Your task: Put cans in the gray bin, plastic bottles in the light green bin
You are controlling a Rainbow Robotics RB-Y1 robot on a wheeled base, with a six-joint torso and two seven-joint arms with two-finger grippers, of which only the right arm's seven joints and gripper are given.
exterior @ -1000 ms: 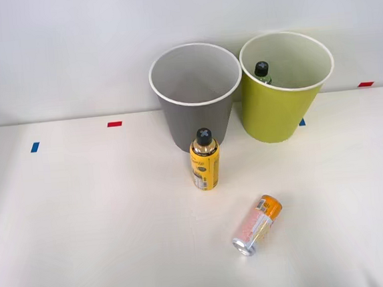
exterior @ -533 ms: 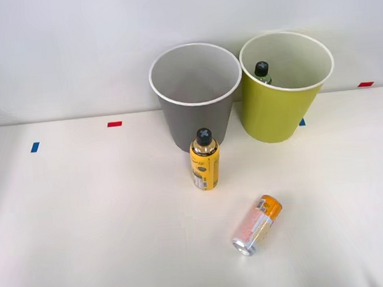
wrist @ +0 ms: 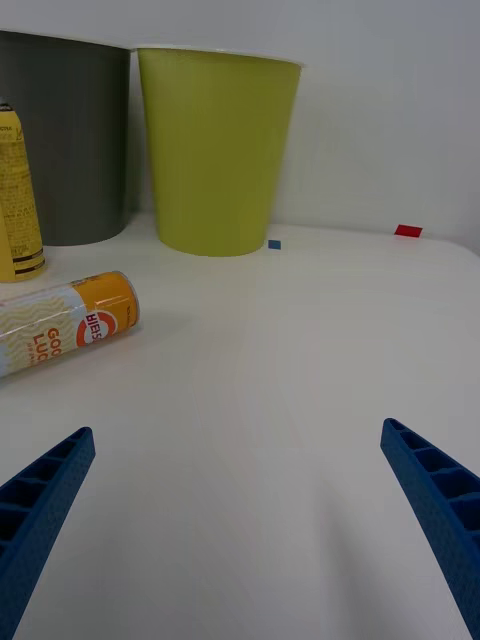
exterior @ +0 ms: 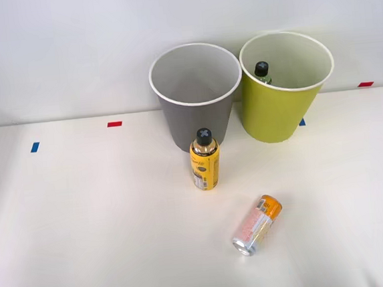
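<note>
A slim silver can (exterior: pixel 257 225) with an orange end band lies on its side on the white table (exterior: pixel 85 227); the right wrist view shows the can (wrist: pixel 62 322) too. A yellow plastic bottle (exterior: pixel 205 160) with a black cap stands upright before the gray bin (exterior: pixel 196 93), and its yellow body (wrist: pixel 18 200) appears in the wrist view. The light green bin (exterior: pixel 286 85) stands to the right of the gray one, with a dark black-capped bottle (exterior: pixel 262 71) inside. In the wrist view my right gripper (wrist: pixel 240 510) is open, low over the table, its blue fingers (wrist: pixel 45 495) apart and nothing between them.
In the wrist view the gray bin (wrist: pixel 65 140) and the light green bin (wrist: pixel 218 150) stand side by side against the white wall. Small red (exterior: pixel 115 124) and blue (exterior: pixel 35 147) tape marks dot the table.
</note>
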